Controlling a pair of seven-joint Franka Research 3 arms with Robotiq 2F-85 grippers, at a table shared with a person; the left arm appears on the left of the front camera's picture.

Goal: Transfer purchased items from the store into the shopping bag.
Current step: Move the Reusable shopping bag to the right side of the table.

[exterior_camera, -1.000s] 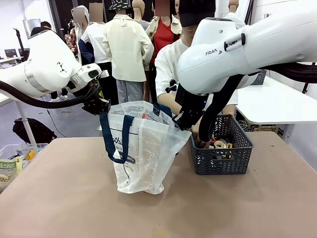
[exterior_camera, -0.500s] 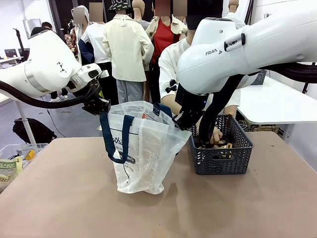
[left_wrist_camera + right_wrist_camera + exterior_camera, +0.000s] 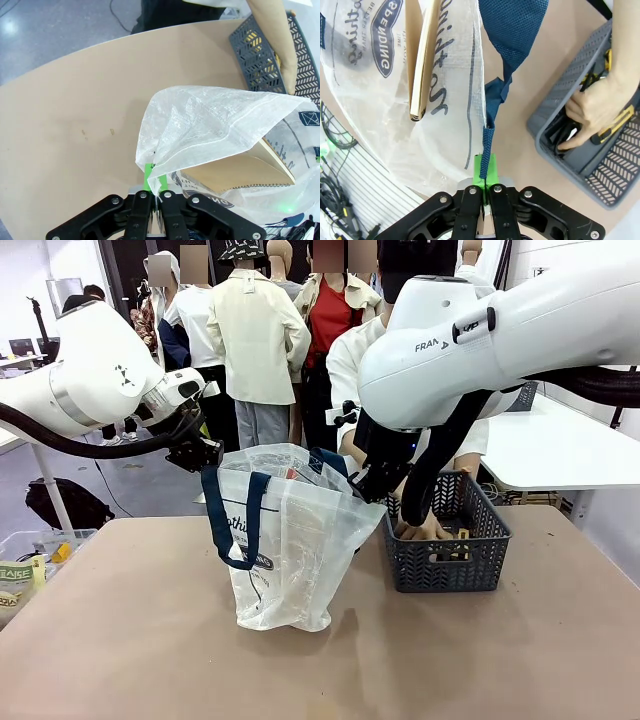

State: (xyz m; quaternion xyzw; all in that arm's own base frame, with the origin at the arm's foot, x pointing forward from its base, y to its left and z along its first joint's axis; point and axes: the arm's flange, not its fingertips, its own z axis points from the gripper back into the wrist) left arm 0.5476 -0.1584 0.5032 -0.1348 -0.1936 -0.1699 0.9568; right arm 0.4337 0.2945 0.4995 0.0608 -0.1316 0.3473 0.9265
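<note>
Bag (image 3: 285, 540): stands upright on the desk (image 3: 120, 660), a little left of the middle. It is translucent white with dark lettering, and its mouth is stretched open between the 2 arms.
Handle (image 3: 232, 525): a navy strap that hangs in a loop down the bag's near face.
Left fingers (image 3: 203, 452): pressed together and pinching the bag's white rim at its upper left corner. In the left wrist view the crinkled plastic runs down between the green pads (image 3: 150, 179).
Right fingers (image 3: 368, 483): pressed together and pinching the bag's rim on its right side, where a navy strap is sewn on. In the right wrist view the strap's edge passes between the 2 pads.
Notebook (image 3: 240, 170): inside the bag, with a tan cover and a spiral spine. It stands on edge against the printed wall.
Basket (image 3: 448, 560): dark grey lattice, on the desk just beside the bag on its right.
Hand (image 3: 592, 107): the person's, reaching down into the basket from the far side, with its fingertips among the dark items there.
Yellow tool (image 3: 615, 125): in the basket, just beside the hand.
Person: at the far side of the desk in a white top, partly hidden behind the right arm.
</note>
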